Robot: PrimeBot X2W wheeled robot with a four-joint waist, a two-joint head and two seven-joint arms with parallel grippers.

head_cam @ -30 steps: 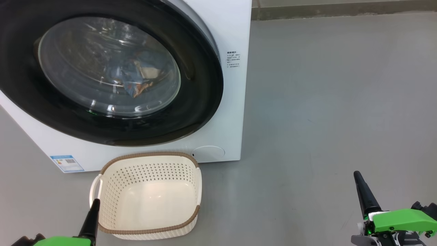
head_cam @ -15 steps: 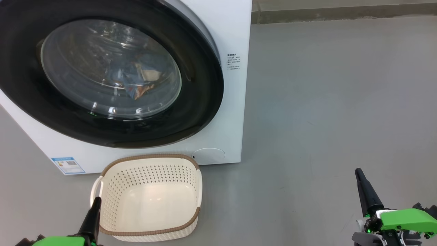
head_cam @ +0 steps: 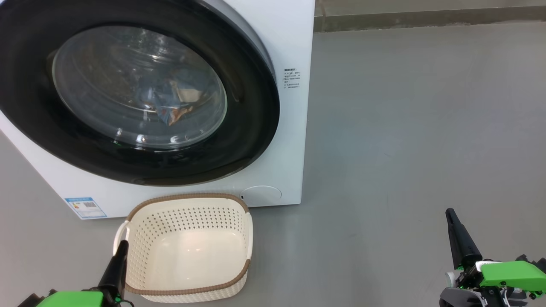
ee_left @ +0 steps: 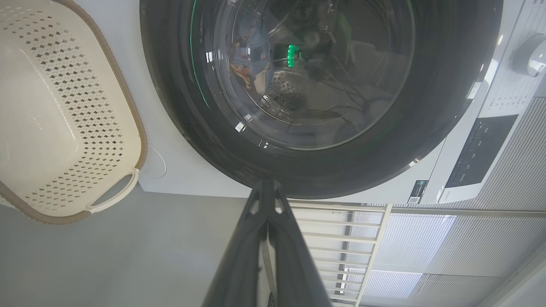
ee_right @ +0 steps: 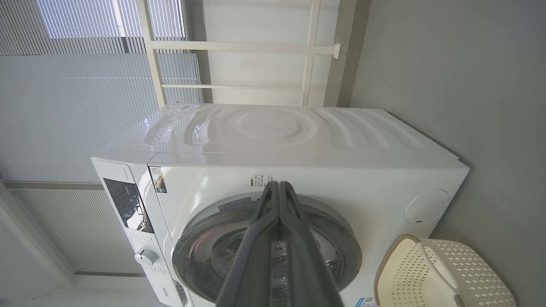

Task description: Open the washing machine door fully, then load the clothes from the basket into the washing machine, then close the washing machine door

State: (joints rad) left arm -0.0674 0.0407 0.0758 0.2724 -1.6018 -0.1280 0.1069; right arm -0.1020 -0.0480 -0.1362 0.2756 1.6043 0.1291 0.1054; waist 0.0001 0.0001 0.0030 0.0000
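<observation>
Left gripper [head_cam: 123,246] and right gripper [head_cam: 450,215] are both being held shut, each pair of dark fingers pressed together with nothing gripped. In the head view, the left one is being seen at the near left, its tip overlapping the left edge of the basket [head_cam: 187,197] beside a side handle; whether it is touching cannot be told. The right one is being seen at the near right above bare grey floor [head_cam: 405,128], well apart from the washer [head_cam: 294,42].

The white washer is being shown at the far left. Its door [head_cam: 251,128], with a wide black rim and a bulging glass window, is being seen closed against the front. Blue clothes [head_cam: 175,100] with orange-brown and cream patches are lying inside the drum, visible through the glass.

The cream perforated basket is sitting on the floor just near the washer's front, below the door, and its bare bottom is being shown. A small blue label [head_cam: 85,207] is being displayed on the washer's lower left corner.

In each wrist view, the closed fingers are being pointed toward the door.
</observation>
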